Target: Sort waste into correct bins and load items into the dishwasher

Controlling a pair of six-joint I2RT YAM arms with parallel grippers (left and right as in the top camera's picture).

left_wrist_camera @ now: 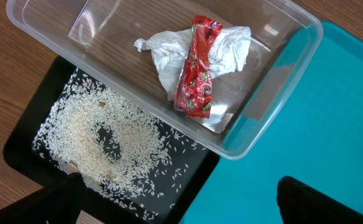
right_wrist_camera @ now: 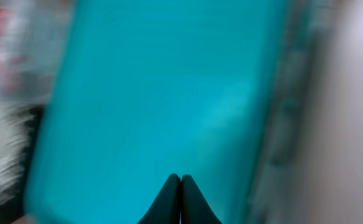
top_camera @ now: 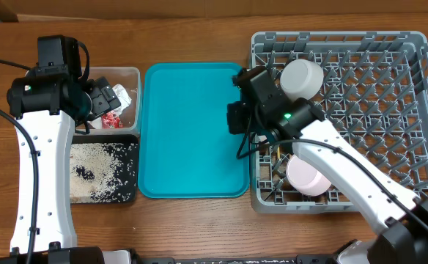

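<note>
The napkin (left_wrist_camera: 160,53) and the wrapper (left_wrist_camera: 197,71) are being held by the clear tub (left_wrist_camera: 113,43). The red-and-white wrapper is lying across the crumpled white paper, toward the end of the tub nearest the teal tray (left_wrist_camera: 337,112). The rice (left_wrist_camera: 101,140) is being carried by the black tray (left_wrist_camera: 23,146), which is sitting just beside the tub's long side. The grains are being shown as a dense pale patch with a thinner scatter around it.

The left gripper (left_wrist_camera: 180,180) is being held above the clear tub. Its jaws are being held wide apart, with nothing between them.

In the overhead view the teal tray is lying between the two bins and the dish rack (top_camera: 375,110). The white cup (top_camera: 302,77) is being held on its side in the rack's far left part, and the pink dish (top_camera: 305,178) is sitting near the rack's front left corner, partly covered by the right arm.

The right gripper (right_wrist_camera: 180,180) is being held over the teal tray's right edge, just beside the rack. Its fingers are being pressed together, tip to tip, on nothing. Its wrist view is being blurred, so the pale shape at the right cannot be told.

Everything is being borne by the wooden table (top_camera: 199,227).
</note>
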